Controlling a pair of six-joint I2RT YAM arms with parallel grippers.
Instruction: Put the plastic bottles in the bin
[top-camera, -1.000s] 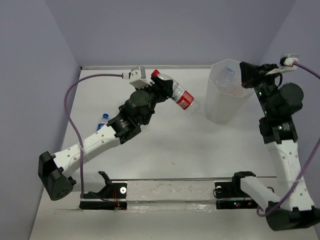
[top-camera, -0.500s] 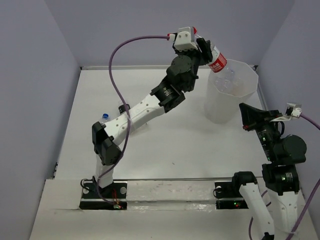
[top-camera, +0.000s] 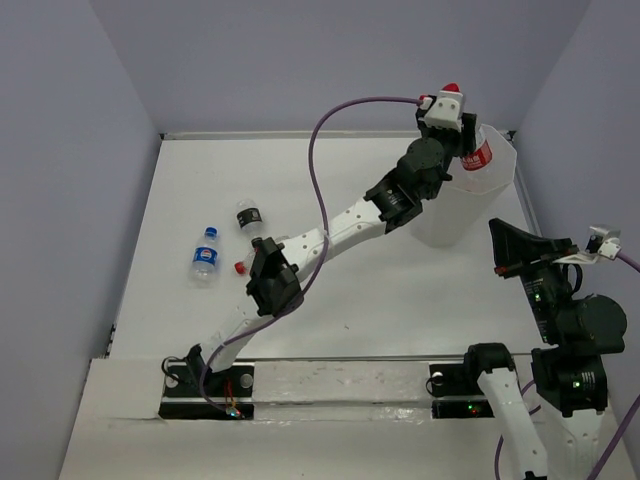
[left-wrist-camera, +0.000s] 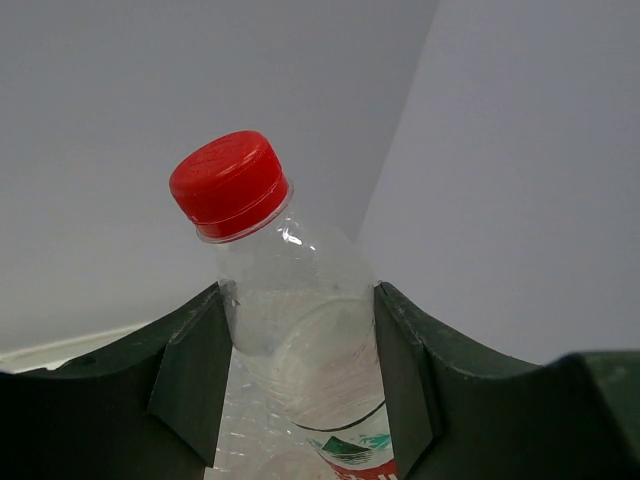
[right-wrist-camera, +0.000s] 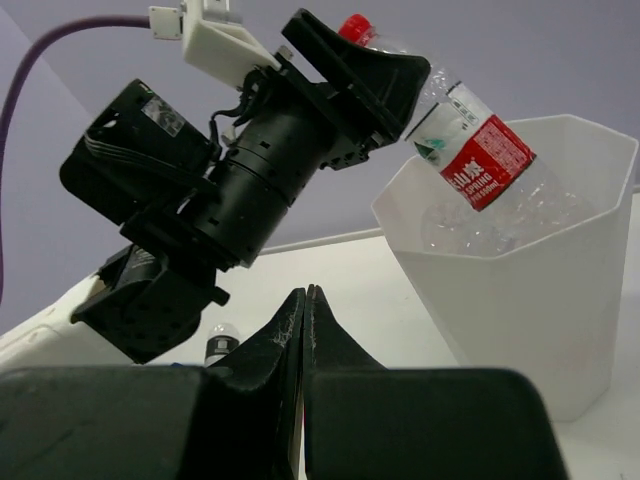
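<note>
My left gripper (top-camera: 462, 138) is shut on a clear plastic bottle (left-wrist-camera: 300, 320) with a red cap (left-wrist-camera: 232, 185) and a red-white label (top-camera: 478, 157). It holds the bottle tilted, cap up, over the rim of the translucent white bin (top-camera: 445, 218) at the far right. In the right wrist view the bottle (right-wrist-camera: 470, 145) hangs bottom-down into the bin (right-wrist-camera: 540, 310), which holds other clear bottles. My right gripper (right-wrist-camera: 305, 295) is shut and empty, raised in front of the bin (top-camera: 510, 248). Three bottles lie at the left: a blue-capped one (top-camera: 205, 256), a dark-labelled one (top-camera: 248, 215), and a red-capped one (top-camera: 240, 267) mostly hidden by the arm.
The left arm (top-camera: 340, 225) stretches diagonally across the table from its base to the bin. The back wall and the right side wall stand close to the bin. The dark-labelled bottle also shows low in the right wrist view (right-wrist-camera: 220, 343).
My left arm has swung right and up with the bottle, from mid-table to over the bin. My right arm has drawn back from the bin toward the near edge.
</note>
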